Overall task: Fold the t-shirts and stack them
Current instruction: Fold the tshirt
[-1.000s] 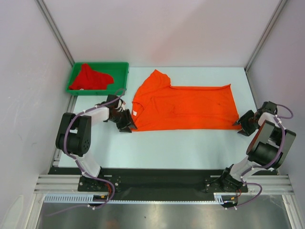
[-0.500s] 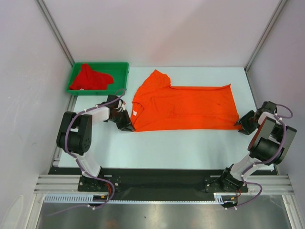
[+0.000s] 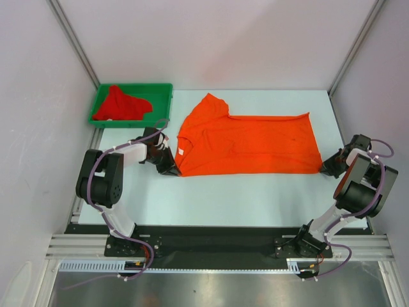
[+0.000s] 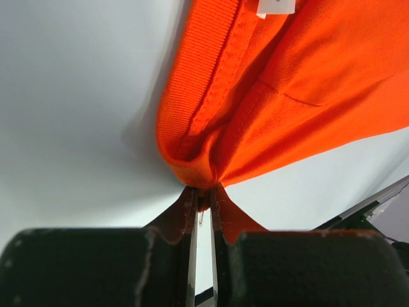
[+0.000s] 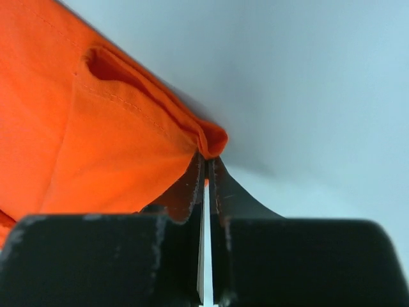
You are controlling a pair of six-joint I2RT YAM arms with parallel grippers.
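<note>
Left gripper (image 4: 203, 197) is pinched on a bunched fold of the orange tee (image 3: 249, 144) at its collar end, just beside the white label (image 4: 276, 6). Right gripper (image 5: 206, 163) is clamped on the tee's opposite end, with a hem corner caught between its closed jaws. Between them the orange tee lies flat across the table (image 3: 243, 198), collar to the left and hem to the right. A red tee (image 3: 120, 103) sits crumpled in the green tray (image 3: 134, 86) at the table's far left corner, apart from both arms.
</note>
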